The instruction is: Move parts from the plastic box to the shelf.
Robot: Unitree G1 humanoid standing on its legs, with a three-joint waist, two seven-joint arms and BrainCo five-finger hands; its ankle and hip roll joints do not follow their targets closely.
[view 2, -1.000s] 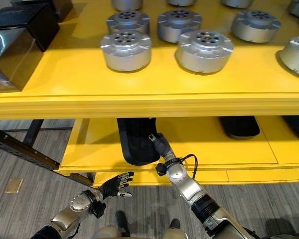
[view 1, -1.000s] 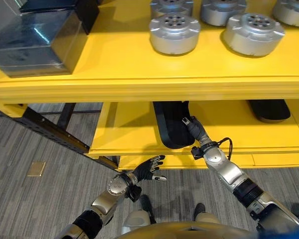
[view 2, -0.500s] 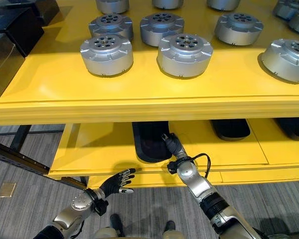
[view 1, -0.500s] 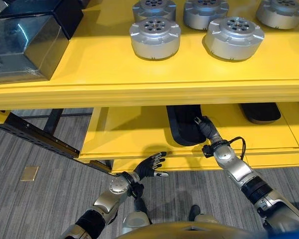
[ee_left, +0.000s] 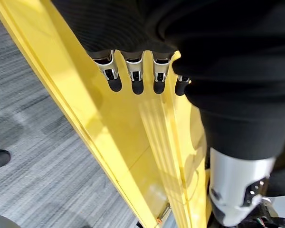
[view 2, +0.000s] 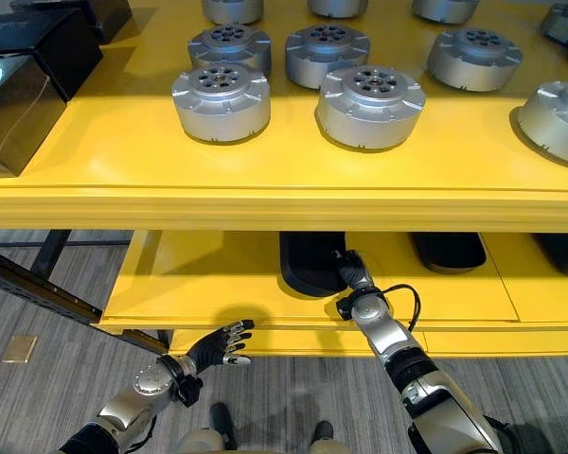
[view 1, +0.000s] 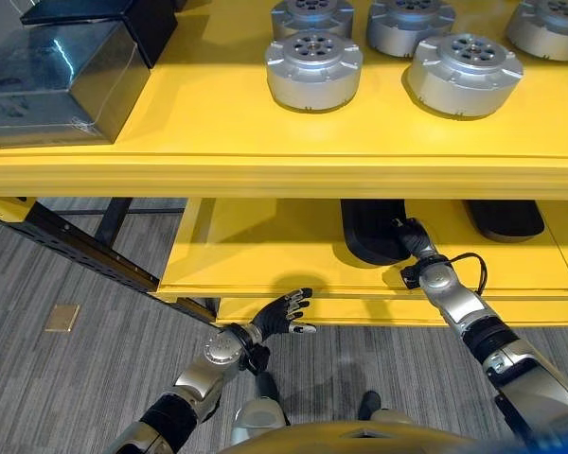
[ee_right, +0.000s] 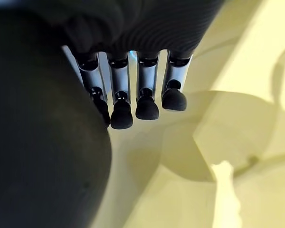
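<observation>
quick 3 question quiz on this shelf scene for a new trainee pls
1. True or false: the right hand is beside the black part on the lower shelf.
2. The left hand is: A) holding a silver part, B) open in front of the lower shelf's edge, C) on the upper shelf.
3. What stands on the upper shelf in rows?

Key: 1 true; 2 B; 3 round silver parts.

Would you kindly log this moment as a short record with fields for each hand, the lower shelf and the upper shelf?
right hand: fingers closed, reaching onto the lower shelf beside the black part
left hand: open, holding nothing, hovering over the floor in front of the lower shelf
lower shelf: yellow, holds several black parts
upper shelf: yellow, holds round silver parts and a dark box
</observation>
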